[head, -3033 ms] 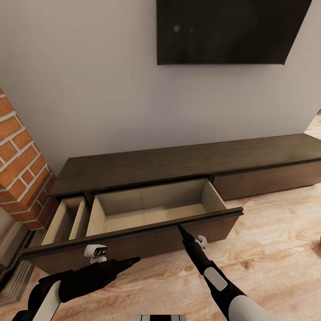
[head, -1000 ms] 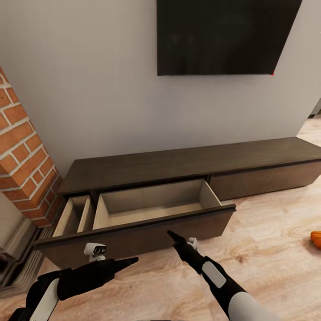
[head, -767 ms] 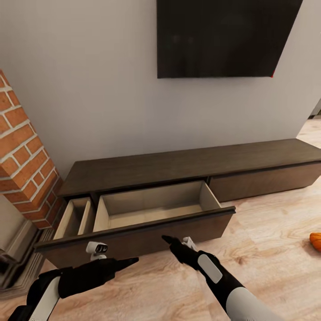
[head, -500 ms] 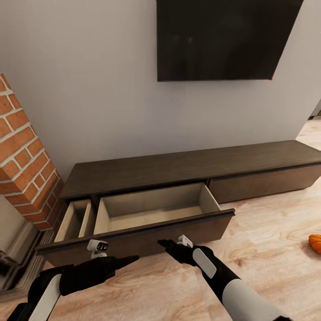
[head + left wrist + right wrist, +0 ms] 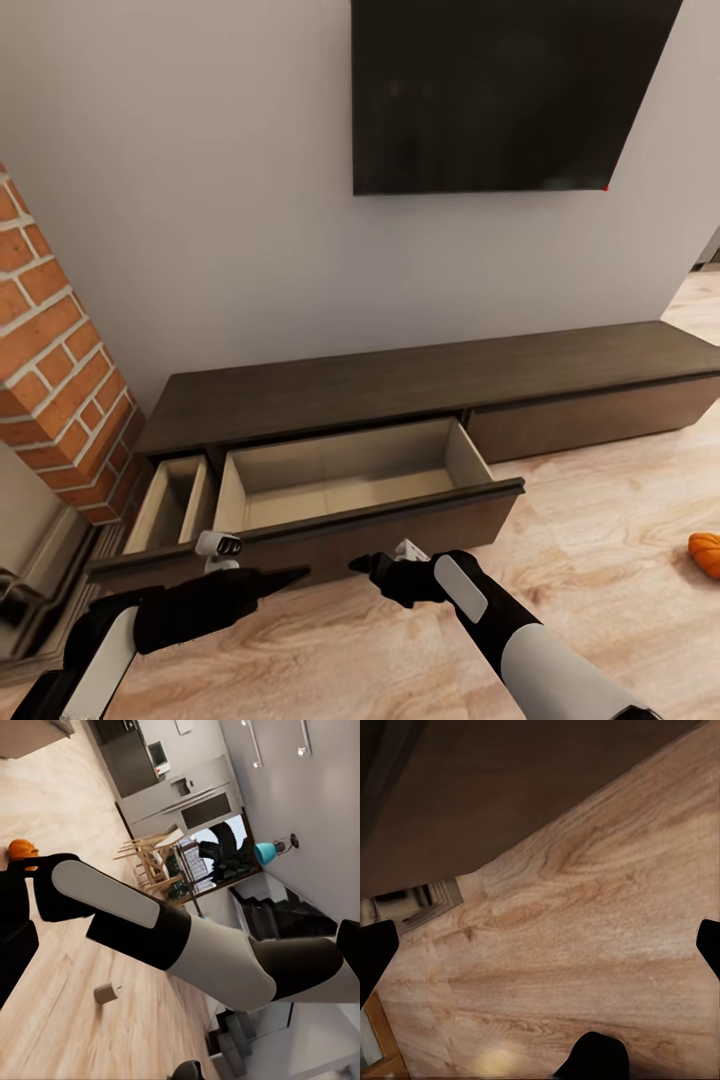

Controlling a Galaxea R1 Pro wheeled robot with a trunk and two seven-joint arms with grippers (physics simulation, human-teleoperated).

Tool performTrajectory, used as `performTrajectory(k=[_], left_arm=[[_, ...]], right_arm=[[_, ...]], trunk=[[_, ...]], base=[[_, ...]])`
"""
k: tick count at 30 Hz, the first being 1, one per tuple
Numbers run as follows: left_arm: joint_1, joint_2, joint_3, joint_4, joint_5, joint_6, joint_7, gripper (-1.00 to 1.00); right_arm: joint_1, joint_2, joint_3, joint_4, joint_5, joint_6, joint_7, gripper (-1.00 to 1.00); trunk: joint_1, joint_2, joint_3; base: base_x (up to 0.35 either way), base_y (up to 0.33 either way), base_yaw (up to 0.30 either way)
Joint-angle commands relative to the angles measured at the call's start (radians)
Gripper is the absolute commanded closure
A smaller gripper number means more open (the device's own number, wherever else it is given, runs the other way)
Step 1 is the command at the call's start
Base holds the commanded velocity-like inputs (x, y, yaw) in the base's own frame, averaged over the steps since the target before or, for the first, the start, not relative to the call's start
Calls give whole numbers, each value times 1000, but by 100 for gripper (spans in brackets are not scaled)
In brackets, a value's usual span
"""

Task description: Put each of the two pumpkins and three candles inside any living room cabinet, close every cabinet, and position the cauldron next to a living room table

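Our black right gripper [image 5: 368,565], fingers spread and empty, is the nearer to the orange ribbed pumpkin [image 5: 705,552] far right.

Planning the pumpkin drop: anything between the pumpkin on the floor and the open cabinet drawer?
Nothing visible. Bare floor lies between the pumpkin and the open drawer, whose big compartment looks empty.

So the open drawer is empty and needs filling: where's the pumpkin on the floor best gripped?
Judging from the head view, the pumpkin sits on the plank floor at the picture's edge, partly cut off. Probably come from above and close across its ribbed round sides, since the floor blocks any grip from below; its stem isn't clear here.
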State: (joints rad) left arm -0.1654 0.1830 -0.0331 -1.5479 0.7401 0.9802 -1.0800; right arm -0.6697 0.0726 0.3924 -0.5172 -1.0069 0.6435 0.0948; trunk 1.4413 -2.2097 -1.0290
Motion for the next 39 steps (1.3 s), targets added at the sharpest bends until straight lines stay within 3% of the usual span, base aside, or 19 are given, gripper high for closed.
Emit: performTrajectory(k=[1,12,20,28,39], left_arm=[[-4,1,-1,0,4,5,0,-100],[-26,0,-9,0,-14,5,1,-100],[-32,0,-10,0,-37,5,2,-100],[-44,1,-10,0,-67,6,2,-100],[-45,1,-11,0,-70,6,2,-100]], right_arm=[[-1,0,2,0,6,7,3,-100],[-1,-1,4,-1,8,36,0,-100],[-1,-2,61,0,55,91,-5,-100],[-1,-7,62,0,60,94,-8,-100],[-1,-14,63,1,68,85,-28,-100]], trunk=[[-4,7,2],[-46,84,37],[-77,140,62],[-108,196,87],[-150,273,122]], base=[[0,0,0],[0,0,0],[0,0,0],[0,0,0],[-84,0,0]])
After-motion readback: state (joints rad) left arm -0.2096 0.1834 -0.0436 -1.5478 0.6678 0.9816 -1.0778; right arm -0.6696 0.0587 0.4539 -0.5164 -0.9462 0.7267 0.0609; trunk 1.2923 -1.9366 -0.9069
